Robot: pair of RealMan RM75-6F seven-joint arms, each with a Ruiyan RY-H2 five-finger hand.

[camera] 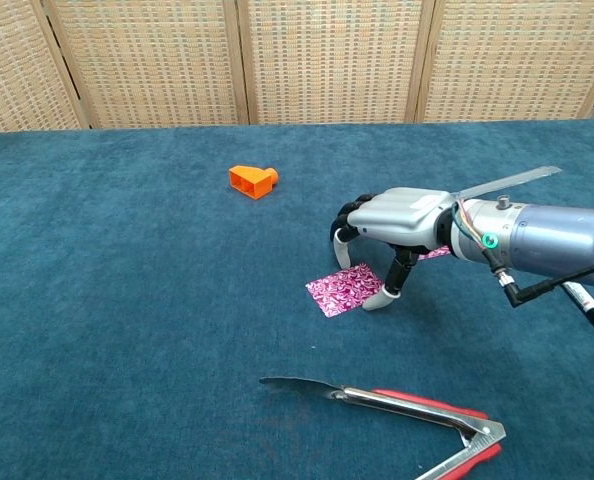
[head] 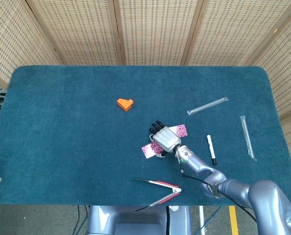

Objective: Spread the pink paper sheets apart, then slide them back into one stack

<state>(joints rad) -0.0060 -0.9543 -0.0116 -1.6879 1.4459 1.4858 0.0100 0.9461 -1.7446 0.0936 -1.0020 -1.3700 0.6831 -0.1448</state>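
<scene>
Two pink patterned paper sheets lie apart on the blue cloth. One sheet (camera: 345, 289) (head: 149, 150) lies toward the front left of my right hand. The other sheet (head: 179, 130) (camera: 438, 252) lies behind the hand and is mostly hidden in the chest view. My right hand (camera: 395, 222) (head: 165, 139) hovers palm down between them, fingers spread and pointing down. One fingertip (camera: 380, 299) touches the near sheet's right corner. It holds nothing. My left hand's fingertips show at the left edge of the head view.
Red-handled metal tongs (camera: 402, 410) (head: 160, 188) lie near the front edge. An orange block (camera: 253, 180) (head: 125, 104) sits farther back. A black-and-white pen (head: 211, 149) and two clear plastic sleeves (head: 207, 105) (head: 248, 137) lie to the right.
</scene>
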